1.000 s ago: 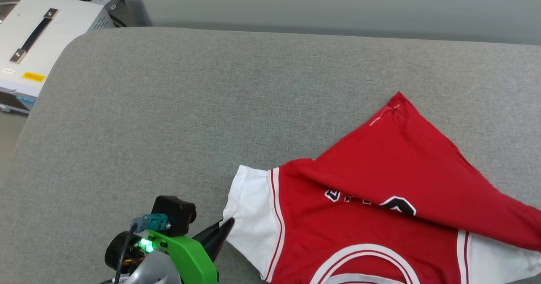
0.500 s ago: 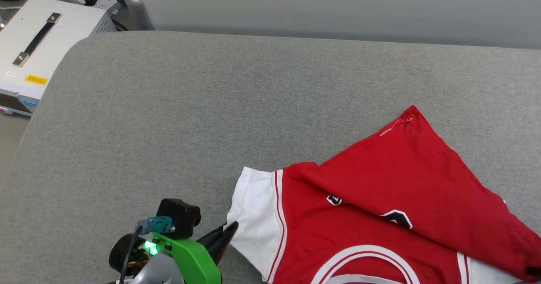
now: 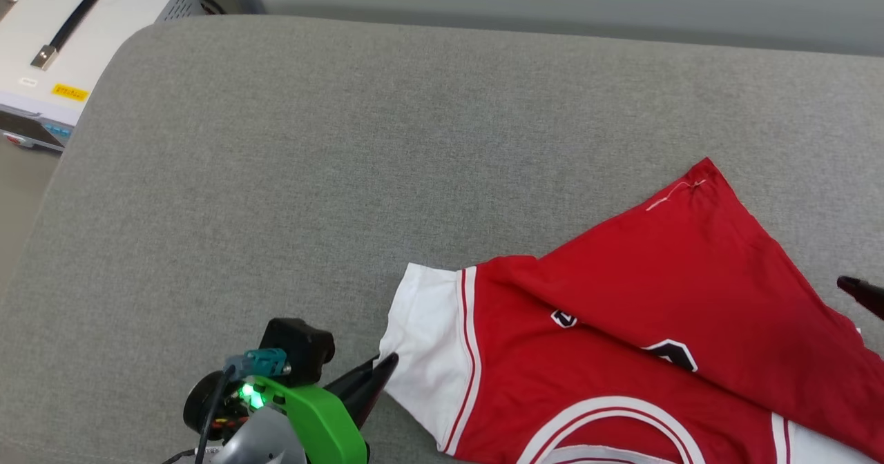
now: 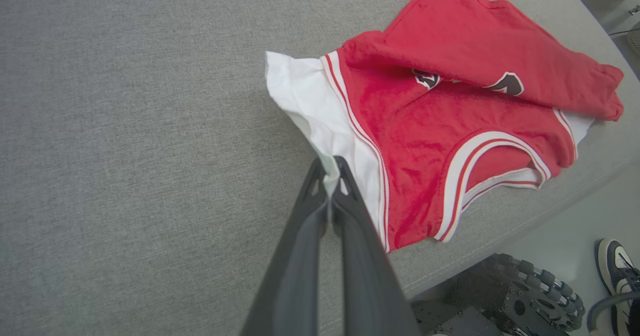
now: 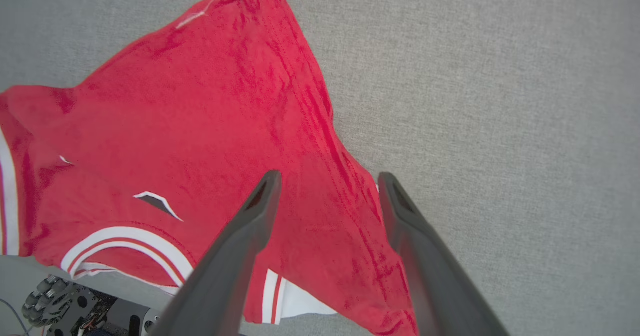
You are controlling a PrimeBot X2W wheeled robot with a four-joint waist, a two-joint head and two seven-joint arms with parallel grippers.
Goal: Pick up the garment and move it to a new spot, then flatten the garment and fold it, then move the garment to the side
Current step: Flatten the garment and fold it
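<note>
Here's the garment (image 3: pixel 621 353) on the table (image 3: pixel 311 139), near right, its lower half folded up across the chest. The left gripper (image 4: pixel 330 168) is at the left sleeve (image 3: pixel 425 340) (its edge between the 2 fingertips). The right gripper (image 5: pixel 327 181) hangs over the flap's right edge. A box (image 3: pixel 62 43) sits past the table's far-left corner.

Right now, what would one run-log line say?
left gripper: shut on garment sleeve | right gripper: open over garment | garment: bottom folded over chest
</note>
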